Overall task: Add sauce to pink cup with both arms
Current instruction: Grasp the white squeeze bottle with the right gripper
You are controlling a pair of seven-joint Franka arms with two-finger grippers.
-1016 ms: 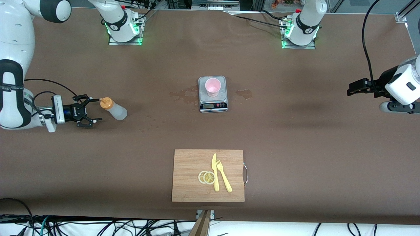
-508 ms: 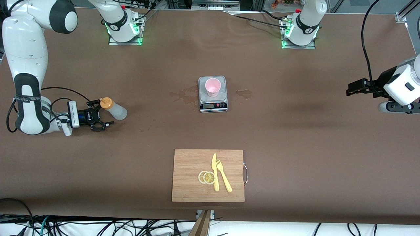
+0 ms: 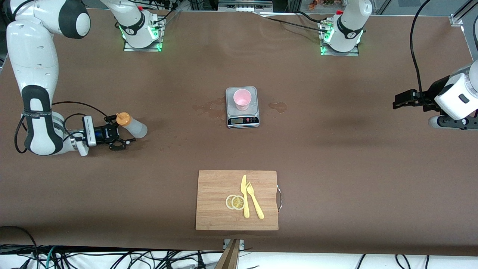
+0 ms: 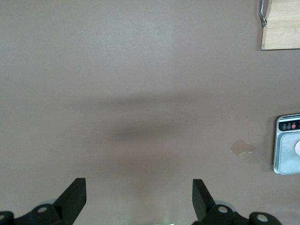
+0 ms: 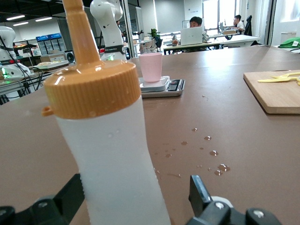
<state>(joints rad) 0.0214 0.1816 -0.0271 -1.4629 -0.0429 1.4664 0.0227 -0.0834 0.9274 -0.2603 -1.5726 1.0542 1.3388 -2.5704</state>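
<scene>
Right wrist view had the sauce (image 5: 105, 136) filling the frame, upright between the spread fingers (image 5: 63, 201) of the right gripper (image 3: 121, 135), nothing pinched yet; on the front view the bottle (image 3: 131, 125) stood toward the right arm's end of the table, at about nine o'clock from the pink cup (image 3: 242, 99), well apart from it; the cup sat on the scale (image 3: 242, 118) at mid-table. To do this grasp well, I judged, the fingers wanted to settle around the soft body below the orange cap (image 5: 89, 86), centred, then close gently; too hard a squeeze could spurt sauce before it reached the cup. The left gripper (image 3: 405, 101) waited over bare table at the left arm's end, at three o'clock from the cup, fingers apart. Against the picture a second earlier, the right gripper had slid in from short of the bottle to straddle it; the bottle had scarcely shifted; the left arm barely moved.
</scene>
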